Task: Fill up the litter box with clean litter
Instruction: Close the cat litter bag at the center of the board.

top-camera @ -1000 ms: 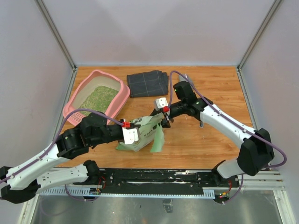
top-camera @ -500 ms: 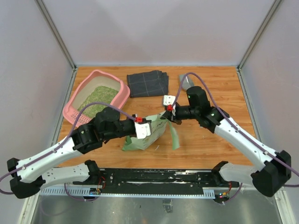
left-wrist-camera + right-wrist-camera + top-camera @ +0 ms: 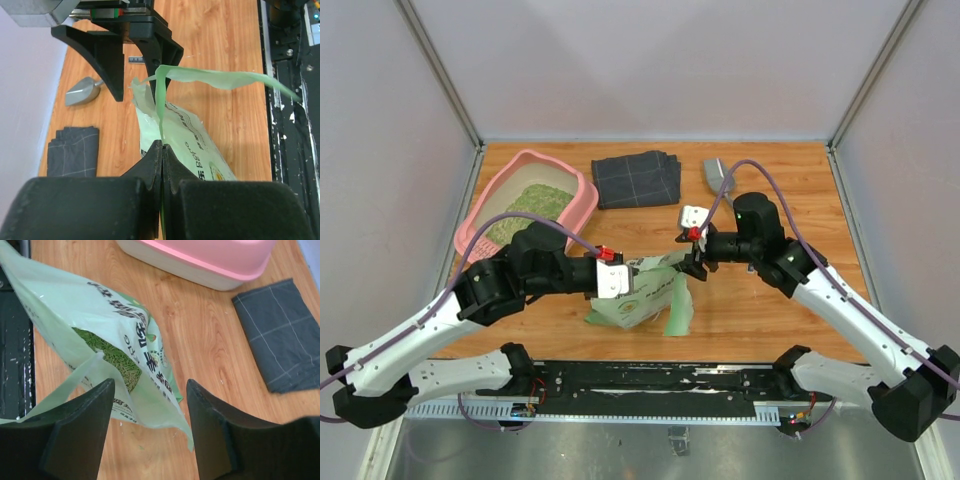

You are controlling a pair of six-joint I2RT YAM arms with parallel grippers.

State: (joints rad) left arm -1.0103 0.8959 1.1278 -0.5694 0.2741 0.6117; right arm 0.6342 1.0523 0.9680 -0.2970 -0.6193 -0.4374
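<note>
Over the wooden table (image 3: 750, 335) the left gripper (image 3: 622, 282) pinches the bag (image 3: 645, 305); the right gripper (image 3: 693, 263), spread, should grip it to pour litter (image 3: 107, 357).

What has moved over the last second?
The right gripper drifted right, its arm uncovering the metal scoop; its jaws stand open at the litter bag. The left gripper edged right, still shut on the bag, whose loose flap swung right. Litter box, clean litter and cloth stayed put.

Bag (image 3: 642, 300) blocks mid-frame, litter box (image 3: 582, 208), cloth (image 3: 637, 178) n scoop (image 3: 715, 175) crowd the top edge, but table (image 3: 800, 185)'s upper right corner looks passable imo.
</note>
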